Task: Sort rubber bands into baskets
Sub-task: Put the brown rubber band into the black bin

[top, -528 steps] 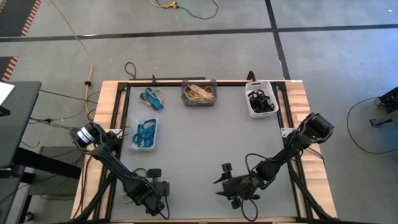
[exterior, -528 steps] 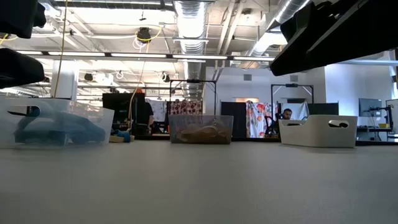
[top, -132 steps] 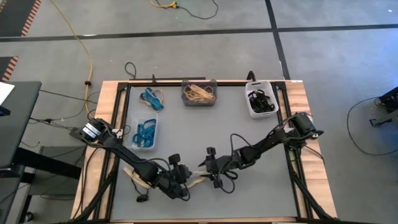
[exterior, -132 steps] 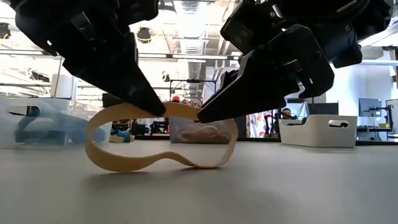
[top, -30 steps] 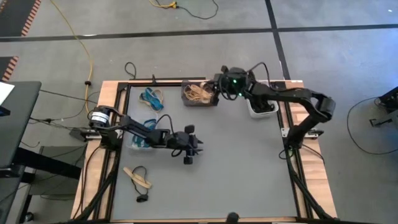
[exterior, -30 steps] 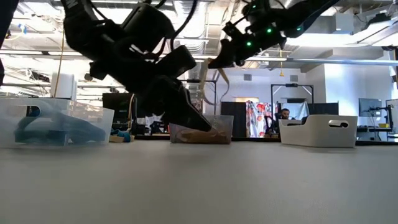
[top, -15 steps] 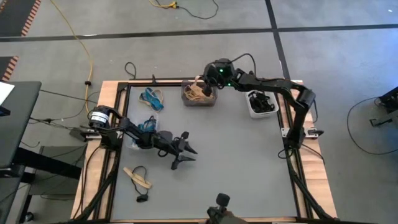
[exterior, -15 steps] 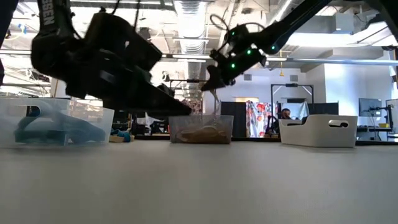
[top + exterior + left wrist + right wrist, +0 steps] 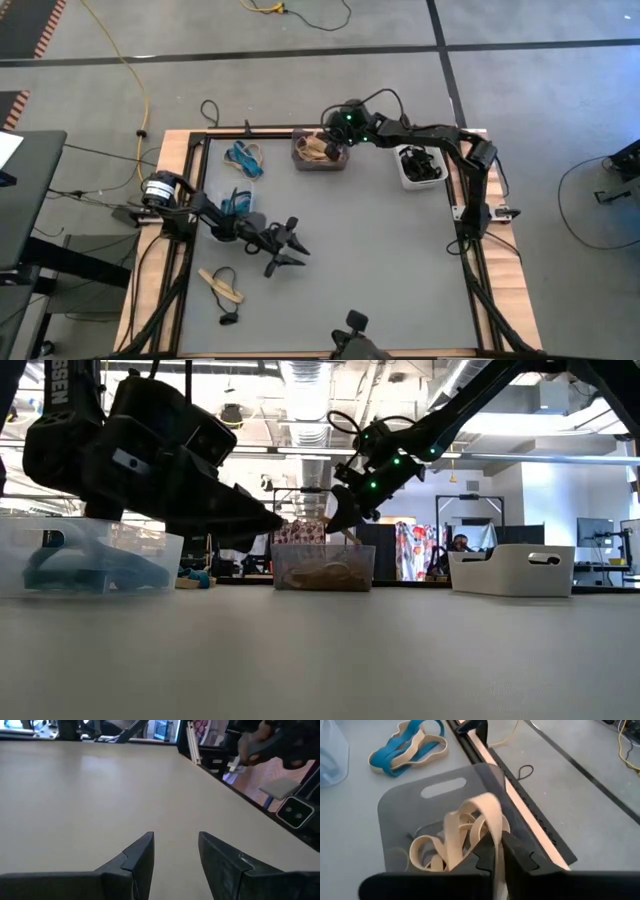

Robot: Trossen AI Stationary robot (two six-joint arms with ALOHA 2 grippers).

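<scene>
My right gripper (image 9: 327,141) hangs over the dark grey basket (image 9: 320,158) at the table's far edge, shut on a tan rubber band (image 9: 470,815). More tan bands (image 9: 432,852) lie in that basket. My left gripper (image 9: 292,246) stands open above the bare table middle, nothing between its fingers (image 9: 137,857). A clear basket (image 9: 232,213) holds blue bands and a white basket (image 9: 420,166) holds black ones. Loose blue and tan bands (image 9: 244,157) lie at the far left. A tan and a black band (image 9: 222,285) lie near the left front. My right gripper pinches one flat strip of the tan band (image 9: 494,827) between its two fingers. The fingers slant down from the table's right side over the dark grey basket. The band arches out past the fingertips, and its far end (image 9: 451,837) drops among the bands in the basket.
Black frame rails (image 9: 200,170) run along the table's sides and far edge. A small black band (image 9: 227,320) lies near the front left. The wide grey table middle (image 9: 380,250) is bare. Cables lie on the floor beyond the far edge.
My right gripper has carried the tan band toward the table's left and a little down, from beside the grey basket to over it; the band's free end now hangs into the basket. My left gripper has drifted toward the near-left and turned, staying open.
</scene>
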